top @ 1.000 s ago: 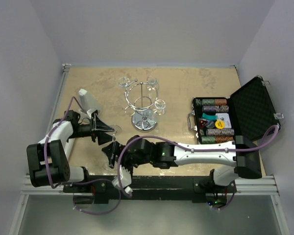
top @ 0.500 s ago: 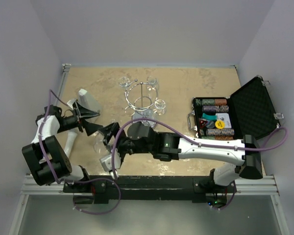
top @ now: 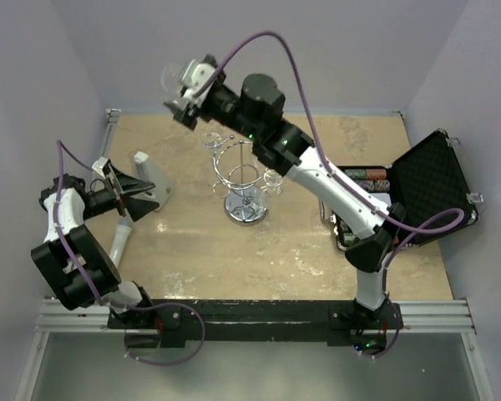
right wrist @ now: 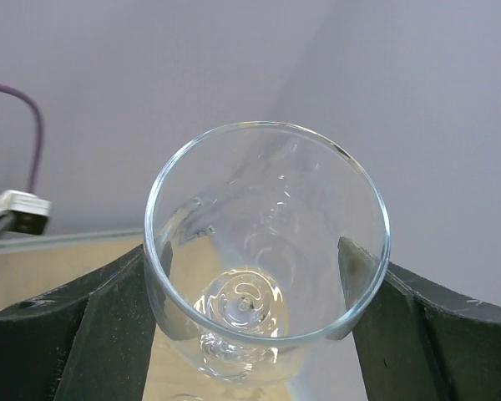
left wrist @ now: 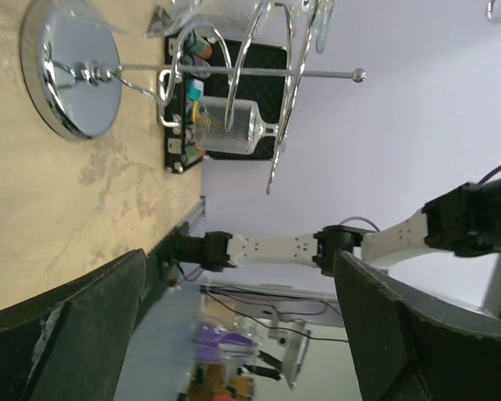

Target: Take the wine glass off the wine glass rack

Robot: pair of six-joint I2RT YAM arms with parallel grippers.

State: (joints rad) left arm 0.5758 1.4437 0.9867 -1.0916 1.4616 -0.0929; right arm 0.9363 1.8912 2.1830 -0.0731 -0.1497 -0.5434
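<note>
Right gripper (right wrist: 250, 311) clamped around the wine glass (right wrist: 267, 225) bowl, high over the tabletop's far edge, clear of the wine glass rack (top: 244, 180). Left gripper (left wrist: 234, 322) spread wide, empty, near the left edge. Glass is probably light, thin, slick and breakable; grip gently, low on the bowl. Clear, round rim, empty.

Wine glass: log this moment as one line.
right claw: shut on wine glass, high, clear of wine glass rack | left claw: open, empty | other glasses: on rack
</note>
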